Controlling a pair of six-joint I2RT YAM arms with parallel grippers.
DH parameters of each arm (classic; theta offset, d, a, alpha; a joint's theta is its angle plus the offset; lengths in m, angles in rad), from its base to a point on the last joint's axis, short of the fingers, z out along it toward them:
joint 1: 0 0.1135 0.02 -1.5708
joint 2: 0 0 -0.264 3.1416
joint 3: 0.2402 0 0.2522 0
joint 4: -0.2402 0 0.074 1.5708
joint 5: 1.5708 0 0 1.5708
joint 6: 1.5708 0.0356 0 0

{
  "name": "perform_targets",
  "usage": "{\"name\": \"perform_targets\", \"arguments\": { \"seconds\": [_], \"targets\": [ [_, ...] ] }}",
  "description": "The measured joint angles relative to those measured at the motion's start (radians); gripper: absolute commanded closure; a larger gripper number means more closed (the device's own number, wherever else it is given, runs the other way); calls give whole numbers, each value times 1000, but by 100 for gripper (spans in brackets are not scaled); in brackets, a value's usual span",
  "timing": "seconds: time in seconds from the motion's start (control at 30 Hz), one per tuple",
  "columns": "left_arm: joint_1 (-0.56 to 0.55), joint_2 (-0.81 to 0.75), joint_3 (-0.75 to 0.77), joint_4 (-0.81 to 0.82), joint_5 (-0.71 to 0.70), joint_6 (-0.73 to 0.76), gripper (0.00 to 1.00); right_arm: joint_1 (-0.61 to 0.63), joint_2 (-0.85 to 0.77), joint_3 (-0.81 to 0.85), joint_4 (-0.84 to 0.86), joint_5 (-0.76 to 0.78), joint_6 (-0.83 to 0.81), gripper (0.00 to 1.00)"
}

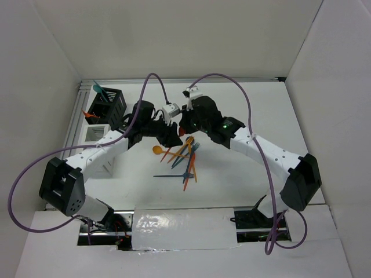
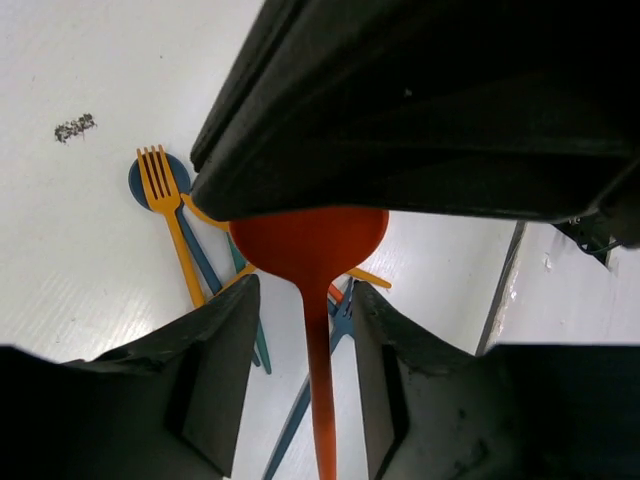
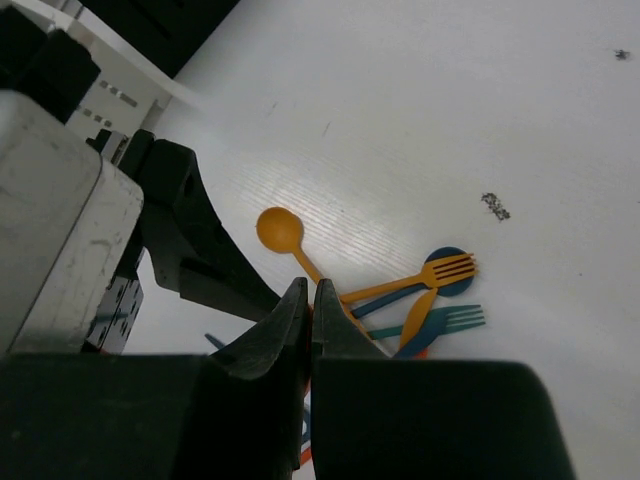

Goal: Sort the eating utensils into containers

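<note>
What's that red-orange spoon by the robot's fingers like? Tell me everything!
The red-orange spoon looks like smooth, thin plastic: a round bowl and a long slim handle. Its handle runs between the left gripper's open fingers without touching them. Its bowl's top hides under the right gripper, which seems shut on it, above the scattered forks.

**Top view:** a fixed camera above and behind me looked down over the whole surface (image 1: 255, 110). **Wrist views:** each camera looked down past my left gripper (image 2: 305, 340) or right gripper (image 3: 311, 315), close above the surface. All three shared the utensil pile (image 1: 184, 161) lying mid-surface.
</note>
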Motion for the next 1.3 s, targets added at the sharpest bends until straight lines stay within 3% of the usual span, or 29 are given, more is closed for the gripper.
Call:
{"name": "perform_targets", "arguments": {
  "seconds": [0.27,0.37,0.4,0.43,0.53,0.63,0.67,0.73,0.9,1.07,1.3],
  "targets": [
    [2,5,11,-6,4,7,72,76,1,21,-42,186,-27,100],
    [2,5,11,-5,16,1,88,85,1,21,-41,216,-24,100],
    [2,5,10,-3,22,1,98,85,1,22,-41,220,-23,100],
    [2,5,10,0,23,2,100,86,1,22,-41,224,-19,100],
    [3,5,8,5,26,-5,100,88,1,22,-42,234,-1,77],
    [20,4,4,21,39,-19,100,70,-1,23,-47,246,50,27],
    [32,4,3,33,38,-34,100,54,-4,24,-51,234,58,23],
    [58,6,0,53,39,-57,100,30,-11,29,-53,203,85,0],
    [176,6,-3,122,80,-126,100,-68,-87,29,-61,117,162,0],
    [388,6,3,184,89,-206,100,-201,-200,29,-41,43,244,0],
    [644,19,82,275,42,-299,100,-246,-269,10,3,-3,263,0]
  ]
}}
